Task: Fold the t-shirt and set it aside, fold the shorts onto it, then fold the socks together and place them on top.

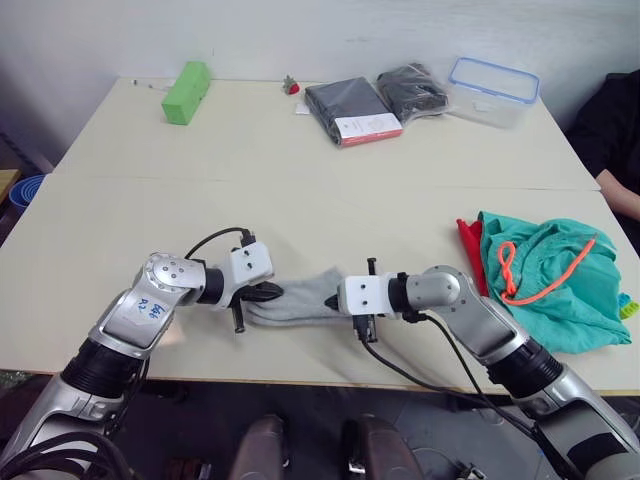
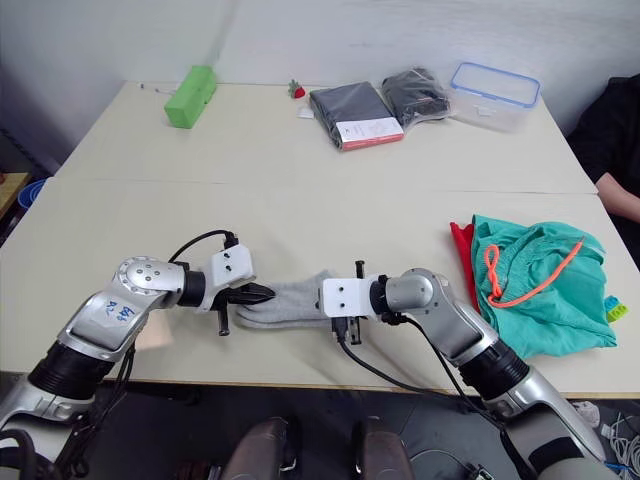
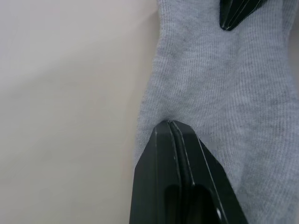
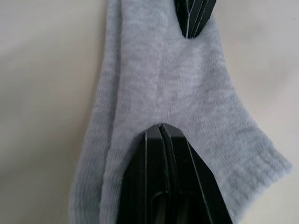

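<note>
Pinching socks near table edge

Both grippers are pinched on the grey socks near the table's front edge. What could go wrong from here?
1. The light grey knit socks lie close to the front edge of the cream table; a slipped pinch by the left gripper or right gripper might drop them.
2. The teal-green cloth shorts sit rumpled over the bright red t-shirt, so socks placed there may slide off.

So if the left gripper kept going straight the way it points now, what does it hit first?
The left gripper, shut on the socks, points along them at the right gripper, pinching their other end. It would likely bunch the sock, then meet those opposing fingertips.
</note>
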You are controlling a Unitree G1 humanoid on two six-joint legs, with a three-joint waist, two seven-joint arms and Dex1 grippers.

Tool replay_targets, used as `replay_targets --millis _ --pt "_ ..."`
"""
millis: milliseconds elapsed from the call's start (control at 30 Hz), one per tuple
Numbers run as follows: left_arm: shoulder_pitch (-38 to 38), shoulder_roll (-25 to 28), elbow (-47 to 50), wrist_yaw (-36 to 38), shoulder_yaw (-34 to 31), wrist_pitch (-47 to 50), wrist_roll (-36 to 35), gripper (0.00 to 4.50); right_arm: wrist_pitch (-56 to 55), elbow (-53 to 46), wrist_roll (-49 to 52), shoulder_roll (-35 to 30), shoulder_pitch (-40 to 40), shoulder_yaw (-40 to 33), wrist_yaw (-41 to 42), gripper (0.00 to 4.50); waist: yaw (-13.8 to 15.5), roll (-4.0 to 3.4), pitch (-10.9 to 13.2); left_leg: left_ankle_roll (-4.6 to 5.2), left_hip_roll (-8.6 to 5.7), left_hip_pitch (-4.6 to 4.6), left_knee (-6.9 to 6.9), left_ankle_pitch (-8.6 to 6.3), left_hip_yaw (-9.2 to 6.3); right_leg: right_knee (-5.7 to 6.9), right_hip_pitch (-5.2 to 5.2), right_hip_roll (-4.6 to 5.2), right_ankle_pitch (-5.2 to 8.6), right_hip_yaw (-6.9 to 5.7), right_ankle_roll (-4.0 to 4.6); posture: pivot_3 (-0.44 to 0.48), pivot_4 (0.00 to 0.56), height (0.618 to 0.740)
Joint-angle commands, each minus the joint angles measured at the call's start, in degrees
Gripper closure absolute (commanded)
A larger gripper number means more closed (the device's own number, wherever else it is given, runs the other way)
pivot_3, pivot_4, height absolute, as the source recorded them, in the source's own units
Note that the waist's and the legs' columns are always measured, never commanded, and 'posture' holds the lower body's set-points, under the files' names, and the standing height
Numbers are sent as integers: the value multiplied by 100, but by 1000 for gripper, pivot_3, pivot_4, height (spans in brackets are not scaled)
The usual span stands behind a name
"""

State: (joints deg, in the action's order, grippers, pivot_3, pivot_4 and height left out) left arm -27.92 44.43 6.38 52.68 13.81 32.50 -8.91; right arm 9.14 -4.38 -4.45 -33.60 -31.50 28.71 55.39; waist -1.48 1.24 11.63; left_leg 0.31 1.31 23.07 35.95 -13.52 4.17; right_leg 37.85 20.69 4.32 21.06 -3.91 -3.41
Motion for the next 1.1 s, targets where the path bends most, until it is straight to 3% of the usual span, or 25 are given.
replay_targets --millis 33,133,233,367,500,600,833,1000,1100 --pt "58 29 593 128 -880 834 -861 4461 351 -31 -91 -97 283 -82 48 4500 -5 0 0 0 0 1 0 0 0 0 1 0 0 0 0 0 150 740" --pt "105 24 1186 331 -1121 1390 -1492 4461 440 -81 -125 -24 320 -125 41 4500 -3 0 0 -5 1 6 1 1 -3 -2 2 0 0 -1 0 0 150 740" --pt "118 1 1485 302 -857 1585 -1550 4461 534 -116 -110 33 314 -142 49 4500 0 0 0 -8 -2 3 2 1 -4 -4 -3 1 0 -1 0 0 150 740" --pt "-40 -228 1071 -263 74 1498 -707 4461 631 -187 -107 64 316 -151 69 4500 3 0 0 -8 -3 0 1 1 -3 -4 -5 0 0 -1 0 0 150 740" --pt "216 188 855 -424 660 1433 3 4461 702 -244 -97 23 367 -196 79 4500 -11 4 -2 -5 -3 4 -1 0 -3 -3 1 -1 0 0 0 0 150 740" --pt "491 356 664 -637 695 1241 277 4461 700 -203 -74 -16 394 -235 114 4500 -21 -9 -20 -10 0 -12 -7 -3 -1 -7 -9 -1 0 2 0 0 150 740" --pt "1365 510 1469 -561 -310 1812 -495 4461 630 -157 -94 -71 465 -269 113 4500 -59 16 -45 -1 7 -79 -60 -12 15 -11 -42 -3 9 16 16 0 150 740" --pt "1689 289 1724 -736 -1664 2416 -1270 4461 495 2 -97 -55 446 -294 114 4500 -37 13 -47 -7 9 -80 -72 -8 15 -12 -38 -5 12 15 22 0 150 740" --pt "1866 -56 1796 -910 -2611 3050 -1840 3875 451 109 -33 19 409 -373 87 4500 -13 15 -46 -7 9 -77 -72 -8 14 -14 -35 -4 12 15 22 0 150 740"
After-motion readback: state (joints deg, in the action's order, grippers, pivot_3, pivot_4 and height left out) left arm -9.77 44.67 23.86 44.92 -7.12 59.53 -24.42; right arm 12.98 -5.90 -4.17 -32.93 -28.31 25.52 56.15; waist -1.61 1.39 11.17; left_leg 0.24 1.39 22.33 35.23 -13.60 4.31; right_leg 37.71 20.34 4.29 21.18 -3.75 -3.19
